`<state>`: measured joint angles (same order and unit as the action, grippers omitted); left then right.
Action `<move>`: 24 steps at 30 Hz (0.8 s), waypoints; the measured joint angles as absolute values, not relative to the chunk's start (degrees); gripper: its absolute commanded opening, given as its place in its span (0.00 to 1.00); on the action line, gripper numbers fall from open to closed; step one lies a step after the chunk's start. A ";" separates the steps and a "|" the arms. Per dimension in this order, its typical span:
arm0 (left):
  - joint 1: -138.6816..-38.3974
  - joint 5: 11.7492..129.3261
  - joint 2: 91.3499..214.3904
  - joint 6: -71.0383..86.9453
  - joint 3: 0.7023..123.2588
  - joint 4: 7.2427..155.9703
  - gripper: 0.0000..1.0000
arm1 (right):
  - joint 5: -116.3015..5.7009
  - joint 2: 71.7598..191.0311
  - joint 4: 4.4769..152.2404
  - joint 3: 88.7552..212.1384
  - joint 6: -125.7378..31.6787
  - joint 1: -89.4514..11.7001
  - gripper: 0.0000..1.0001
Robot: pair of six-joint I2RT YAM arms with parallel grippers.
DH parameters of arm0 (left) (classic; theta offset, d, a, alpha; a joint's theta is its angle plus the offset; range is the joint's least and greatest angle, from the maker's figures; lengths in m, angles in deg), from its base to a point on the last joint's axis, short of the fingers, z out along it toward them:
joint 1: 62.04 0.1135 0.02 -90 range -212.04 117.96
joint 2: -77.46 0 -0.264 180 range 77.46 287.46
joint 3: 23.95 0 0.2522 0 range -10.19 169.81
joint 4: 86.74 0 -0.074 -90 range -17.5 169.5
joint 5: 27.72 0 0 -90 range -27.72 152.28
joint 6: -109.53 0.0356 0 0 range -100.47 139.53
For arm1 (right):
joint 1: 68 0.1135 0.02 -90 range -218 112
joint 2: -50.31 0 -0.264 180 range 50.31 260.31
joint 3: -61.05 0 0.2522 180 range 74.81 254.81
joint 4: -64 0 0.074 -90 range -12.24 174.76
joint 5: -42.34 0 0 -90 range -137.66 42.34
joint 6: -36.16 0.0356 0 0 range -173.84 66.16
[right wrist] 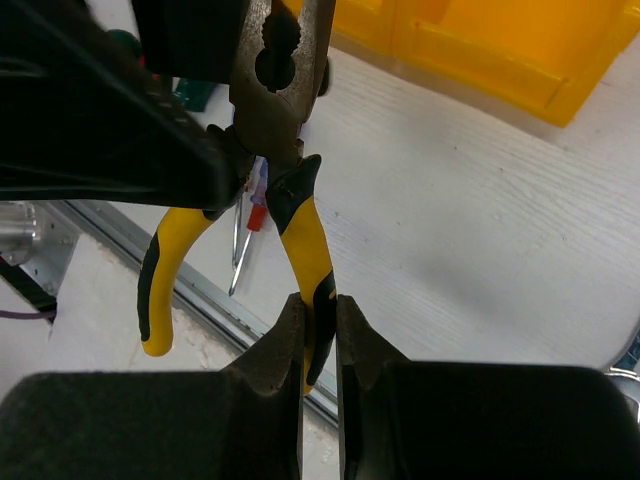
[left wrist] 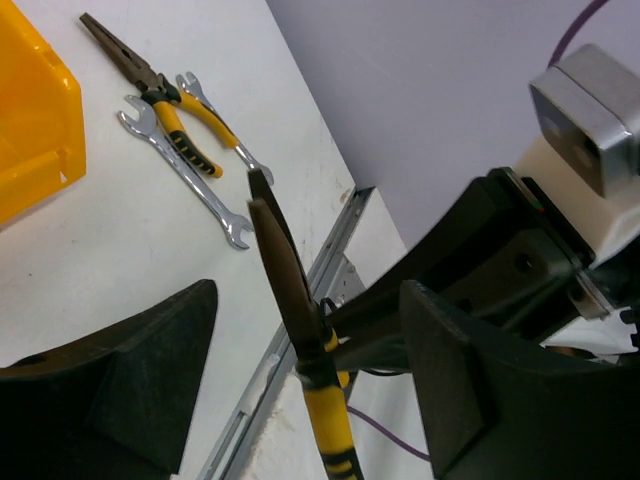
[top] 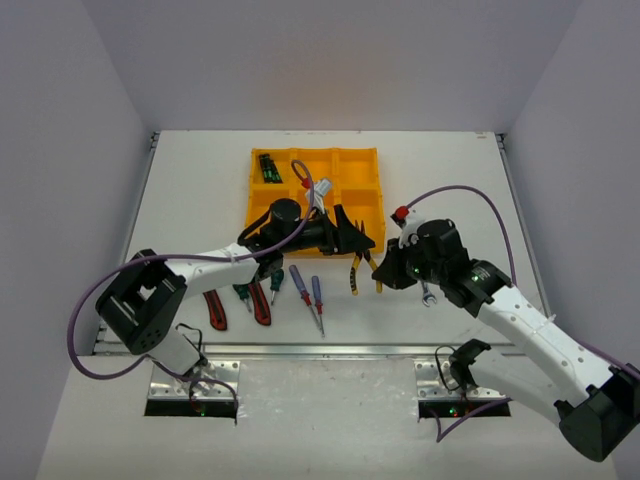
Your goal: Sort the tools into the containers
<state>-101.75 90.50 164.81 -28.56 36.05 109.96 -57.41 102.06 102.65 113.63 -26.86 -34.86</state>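
Observation:
My right gripper point(top: 388, 271) is shut on one yellow handle of a pair of pliers point(top: 356, 272) and holds them off the table, as the right wrist view point(right wrist: 318, 310) shows. The pliers' dark head point(right wrist: 280, 90) points up between the fingers of my left gripper point(top: 357, 240). In the left wrist view that gripper point(left wrist: 308, 300) is wide open around the pliers point(left wrist: 285, 270), and no pad touches them. The yellow tray point(top: 258, 212) lies behind; slim dark green drivers point(top: 270, 167) sit in its back left compartment.
Two red-black knives point(top: 214, 310) point(top: 260, 303), green screwdrivers point(top: 275, 285) and purple screwdrivers point(top: 318, 300) lie at the table's front. A wrench point(top: 427, 293) lies by my right gripper. Needle-nose pliers point(left wrist: 165, 100) and two wrenches point(left wrist: 190, 170) lie beside the tray point(left wrist: 35, 120).

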 measured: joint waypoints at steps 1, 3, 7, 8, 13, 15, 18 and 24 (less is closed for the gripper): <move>-101.93 90.22 165.86 -28.66 36.89 109.95 0.58 | -57.94 102.06 102.34 113.87 -26.86 -34.86 0.00; -102.21 89.67 167.34 -28.88 38.12 109.69 0.38 | -59.03 102.06 101.91 114.31 -26.86 -34.86 0.00; -102.72 88.84 168.68 -28.98 40.51 108.37 0.00 | -60.29 102.07 101.36 114.71 -26.91 -34.86 0.00; -102.82 88.83 168.72 -28.98 41.31 107.90 0.00 | -60.19 102.14 101.23 114.71 -27.08 -34.86 0.00; -103.27 87.44 168.71 -27.58 43.24 106.14 0.00 | -59.19 102.44 100.65 115.11 -26.95 -34.86 0.71; -103.29 85.33 168.71 -25.76 44.42 103.32 0.00 | -58.06 102.48 100.44 115.15 -26.66 -34.86 0.99; -103.23 79.85 168.71 -21.45 48.44 95.40 0.00 | -53.56 102.36 100.92 115.45 -25.95 -34.80 0.99; -100.03 65.48 171.29 -13.27 63.38 80.33 0.00 | -40.21 101.98 108.58 120.83 -25.73 -34.81 0.99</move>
<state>-100.03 65.48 171.29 -13.27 63.38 80.33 -40.21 101.98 108.58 120.83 -25.73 -34.81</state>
